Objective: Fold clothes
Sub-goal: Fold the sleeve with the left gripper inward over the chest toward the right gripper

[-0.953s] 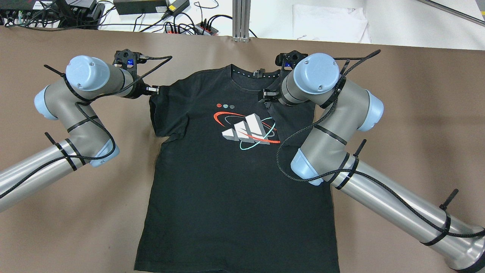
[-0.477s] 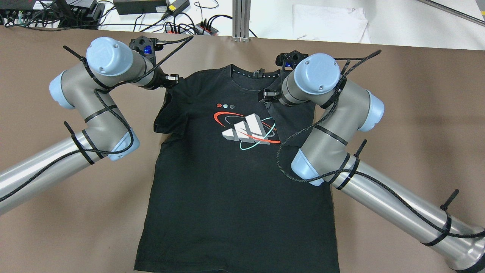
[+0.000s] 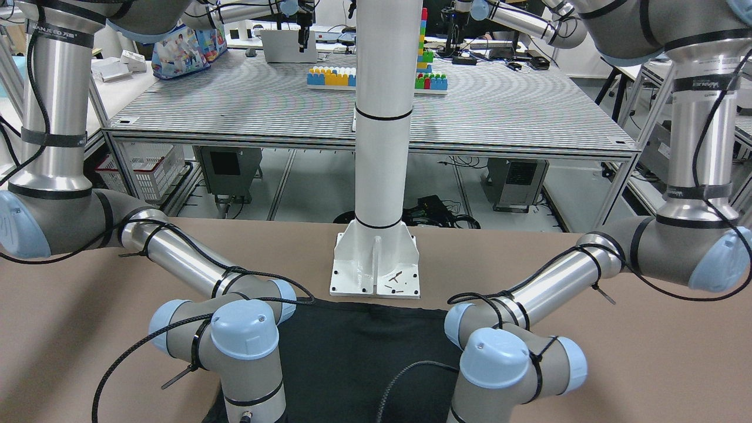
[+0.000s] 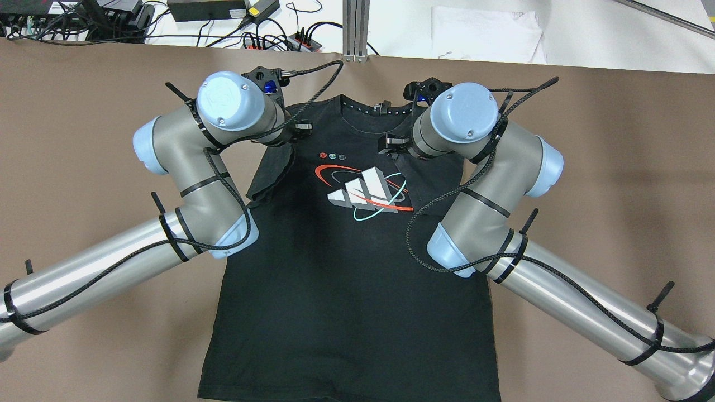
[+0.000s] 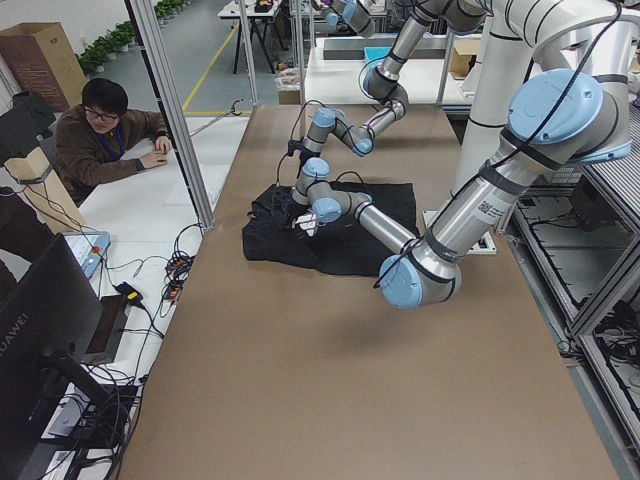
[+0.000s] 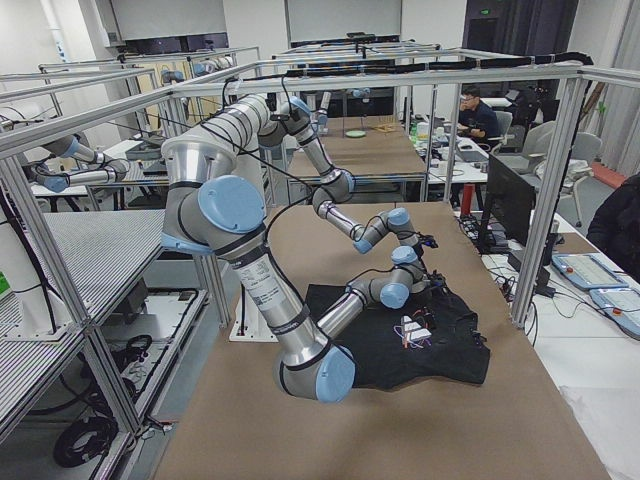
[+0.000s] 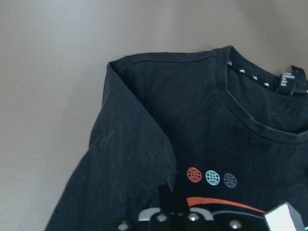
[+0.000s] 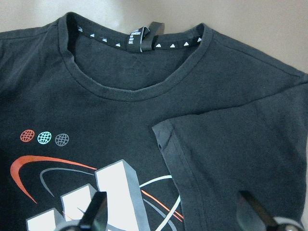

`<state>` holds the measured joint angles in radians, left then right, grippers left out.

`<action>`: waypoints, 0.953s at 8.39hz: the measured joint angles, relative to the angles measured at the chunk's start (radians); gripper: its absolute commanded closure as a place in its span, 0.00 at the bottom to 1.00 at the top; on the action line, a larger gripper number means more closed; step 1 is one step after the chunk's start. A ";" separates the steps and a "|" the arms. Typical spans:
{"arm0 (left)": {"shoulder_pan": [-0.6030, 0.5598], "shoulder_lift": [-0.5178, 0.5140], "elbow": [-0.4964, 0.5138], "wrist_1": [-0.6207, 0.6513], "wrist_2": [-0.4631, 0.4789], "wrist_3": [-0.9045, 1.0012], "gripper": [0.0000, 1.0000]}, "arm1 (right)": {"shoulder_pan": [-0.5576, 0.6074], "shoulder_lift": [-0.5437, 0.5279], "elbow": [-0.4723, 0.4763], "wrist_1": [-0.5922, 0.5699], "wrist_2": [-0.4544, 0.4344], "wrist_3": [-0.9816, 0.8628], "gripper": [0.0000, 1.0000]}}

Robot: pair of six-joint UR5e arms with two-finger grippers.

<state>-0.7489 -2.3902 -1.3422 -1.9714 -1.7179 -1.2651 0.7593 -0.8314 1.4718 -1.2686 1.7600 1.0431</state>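
1 black T-shirt [image 4: 346, 290] lies on the brown surface [image 4: 586, 167], my 2 arms [image 4: 190, 178] over its shoulders. Beside its collar [image 4: 363, 114], my left claw [image 4: 303, 127] pinches 1 sleeve [image 4: 268, 173]; my right claw [image 4: 387, 144] gapes.

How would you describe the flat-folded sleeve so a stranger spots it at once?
Find the brown table, then the black T-shirt on it. On the robot's right side, one sleeve lies flat over the chest, its hem overlapping the logo; the other sleeve is held up by my left claw.
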 measured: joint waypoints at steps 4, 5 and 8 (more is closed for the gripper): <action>0.098 -0.035 0.003 0.035 0.108 -0.089 1.00 | -0.004 -0.027 0.022 0.003 -0.003 0.003 0.06; 0.106 -0.036 0.004 0.035 0.117 -0.097 1.00 | -0.005 -0.031 0.026 0.003 -0.003 0.003 0.06; 0.106 -0.067 0.038 0.033 0.122 -0.118 1.00 | -0.005 -0.040 0.049 -0.001 -0.004 0.003 0.06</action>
<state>-0.6432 -2.4572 -1.3041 -1.9381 -1.5959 -1.3831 0.7539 -0.8716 1.5213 -1.2694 1.7564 1.0463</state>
